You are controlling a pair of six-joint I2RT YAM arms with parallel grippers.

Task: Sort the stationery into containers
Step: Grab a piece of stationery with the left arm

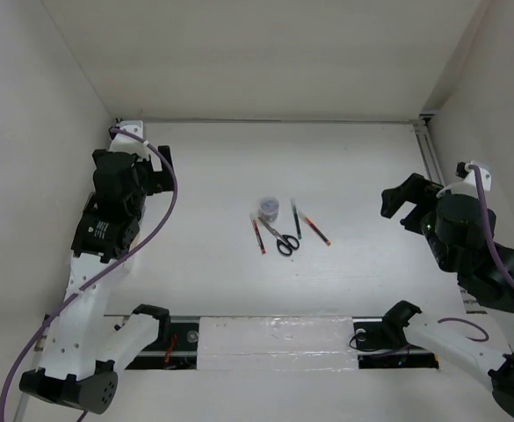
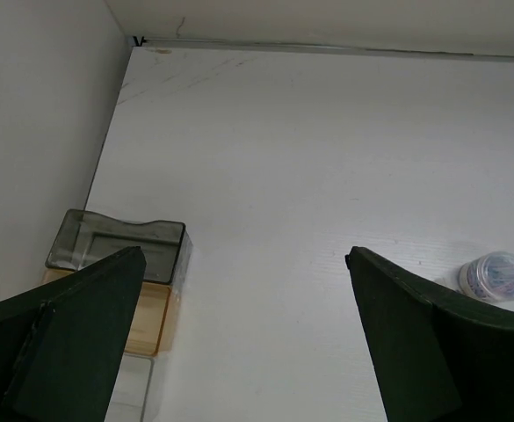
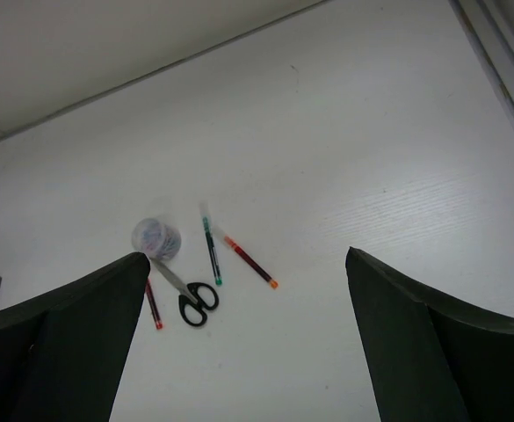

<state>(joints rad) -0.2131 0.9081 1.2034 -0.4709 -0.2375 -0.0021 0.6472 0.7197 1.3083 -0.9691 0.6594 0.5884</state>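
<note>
Your table (image 1: pixel 213 167) has a matt white top with a faint wood grain. The grey box (image 2: pixel 116 239) looks like smoky translucent plastic with a slight gloss. The tan box (image 2: pixel 148 318) reads as wood-coloured and duller, and the clear box (image 2: pixel 135 396) as whitish see-through plastic. The roll (image 2: pixel 495 275) is translucent and shiny. The scissors (image 3: pixel 182 290) have black plastic handles and pale metal blades. The pens (image 3: pixel 211 251) look like smooth plastic. The left fingers (image 2: pixel 63 352) and right fingers (image 3: pixel 415 352) are matt dark green. The strip (image 1: pixel 274 338) at the near edge is glossy and crinkled.
</note>
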